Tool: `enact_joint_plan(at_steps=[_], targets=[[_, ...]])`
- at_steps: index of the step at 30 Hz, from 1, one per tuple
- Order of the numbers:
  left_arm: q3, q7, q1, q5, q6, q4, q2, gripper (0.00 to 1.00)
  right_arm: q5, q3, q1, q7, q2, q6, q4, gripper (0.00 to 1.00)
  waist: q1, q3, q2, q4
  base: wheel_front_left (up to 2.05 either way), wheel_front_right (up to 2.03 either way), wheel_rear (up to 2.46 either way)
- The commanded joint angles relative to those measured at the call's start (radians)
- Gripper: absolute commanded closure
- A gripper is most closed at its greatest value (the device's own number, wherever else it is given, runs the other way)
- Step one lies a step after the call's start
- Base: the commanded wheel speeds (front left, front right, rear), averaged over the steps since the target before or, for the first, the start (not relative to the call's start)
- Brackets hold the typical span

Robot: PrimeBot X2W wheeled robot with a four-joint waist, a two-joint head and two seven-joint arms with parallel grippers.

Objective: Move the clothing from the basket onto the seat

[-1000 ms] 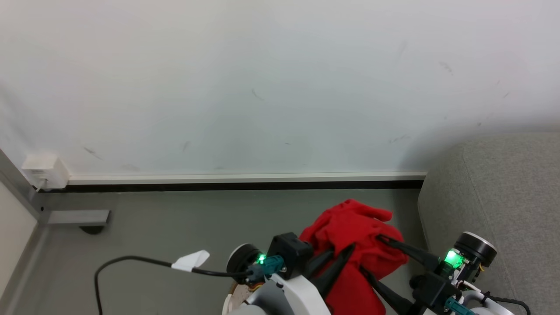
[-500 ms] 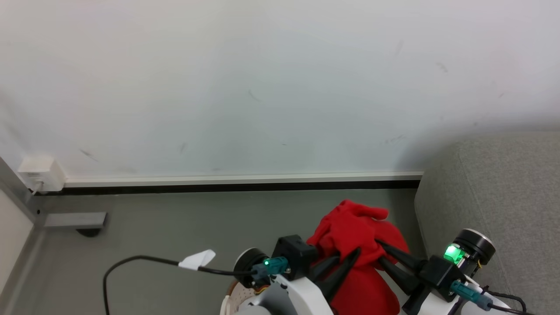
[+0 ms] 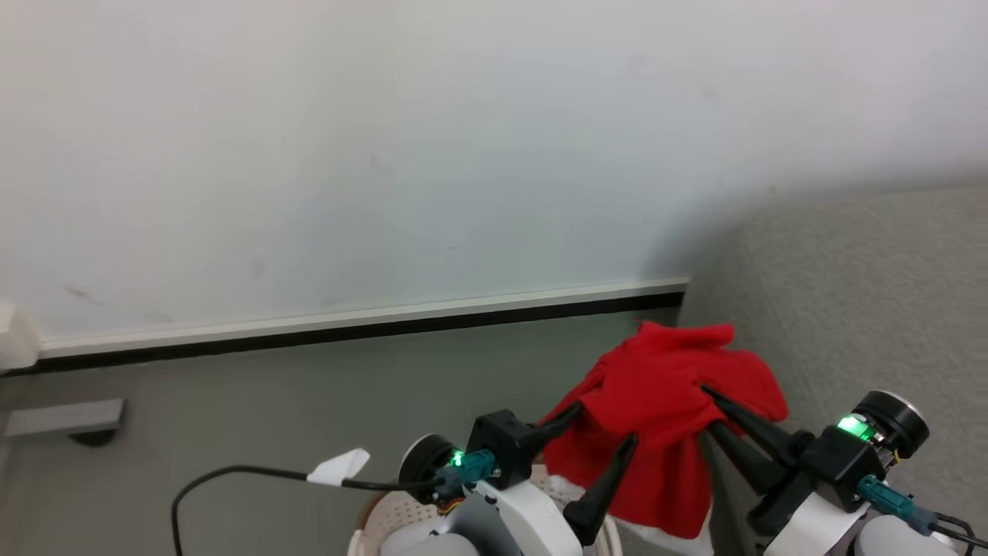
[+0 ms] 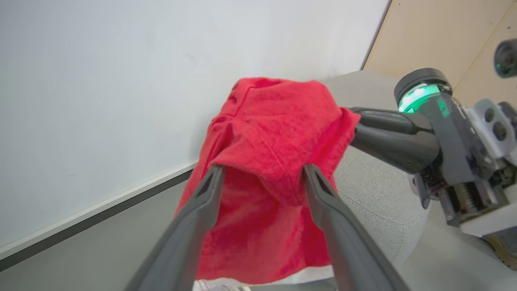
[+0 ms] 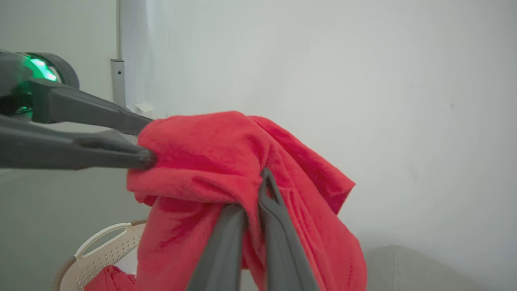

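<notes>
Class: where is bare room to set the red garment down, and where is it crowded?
Bare: the seat, right of the garment; the floor between skirting board and basket. Crowded: above the basket, where left claw and right claw meet the garment.

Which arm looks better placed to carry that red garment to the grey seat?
Right. The right gripper is shut on the red garment and is nearer the grey seat; the left gripper stands open, clamping nothing.
</notes>
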Motion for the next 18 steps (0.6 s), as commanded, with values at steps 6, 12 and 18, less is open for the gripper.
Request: enact_joint_plan(at_steps=[6, 12, 18], targets=[[-0.001, -0.009, -0.031, 0.020, 0.002, 0.018, -0.009, 0.00, -0.005, -0.068, 0.027, 0.000, -0.027, -0.002, -0.032, 1.00, -0.0001, 0.049, -0.0001, -0.151, 0.00, 0.00, 0.00], [-0.008, -0.004, -0.057, 0.029, -0.002, 0.034, -0.025, 0.00, -0.009, -0.132, 0.048, 0.000, -0.038, -0.002, -0.053, 1.00, -0.0001, 0.084, -0.0001, -0.258, 0.00, 0.00, 0.00], [-0.016, -0.001, -0.088, 0.042, -0.009, 0.054, -0.039, 0.00, -0.011, -0.196, 0.061, 0.000, -0.025, -0.002, -0.073, 1.00, -0.0001, 0.128, -0.0001, -0.321, 0.00, 0.00, 0.00]])
